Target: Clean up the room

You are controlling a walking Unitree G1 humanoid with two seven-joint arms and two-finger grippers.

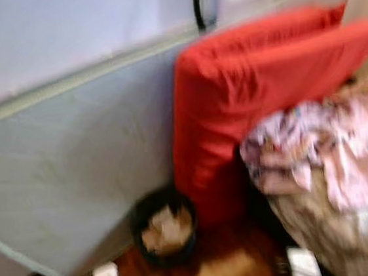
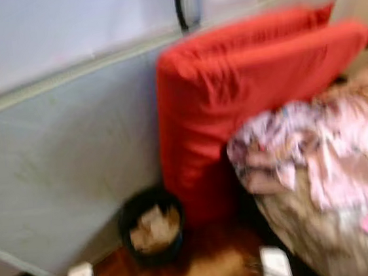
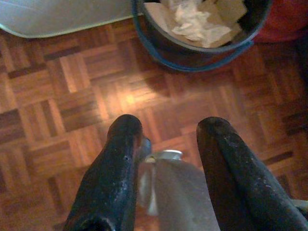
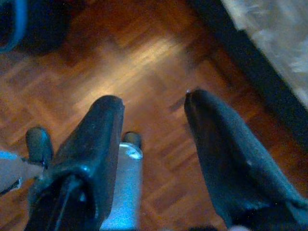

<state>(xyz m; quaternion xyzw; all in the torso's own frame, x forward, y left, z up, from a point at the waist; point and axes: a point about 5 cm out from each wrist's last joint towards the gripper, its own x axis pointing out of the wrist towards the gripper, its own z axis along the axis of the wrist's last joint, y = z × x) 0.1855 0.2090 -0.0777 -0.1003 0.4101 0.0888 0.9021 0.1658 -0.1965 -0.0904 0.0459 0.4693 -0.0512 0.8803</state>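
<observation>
A pale mattress [image 1: 64,183] leans on the wall, and everything else sits around the black wastebasket [image 1: 166,235] at its foot. Just right of the bin a red cushion [image 1: 233,106] stands on edge; further right lies a bed [image 1: 325,228] heaped with pink floral bedding [image 1: 330,146]. The bin, holding crumpled paper [image 3: 197,24], stands on parquet floor [image 3: 72,96].

Both arms hang low on the near side of the bin: the left gripper [image 3: 168,130] and right gripper [image 4: 154,103] each have their fingers spread wide, carrying nothing.

The head views are blurred, suggesting the robot is moving. The likely risk is stepping forward into the bin and tipping its paper out, or brushing the cushion so that it topples.
</observation>
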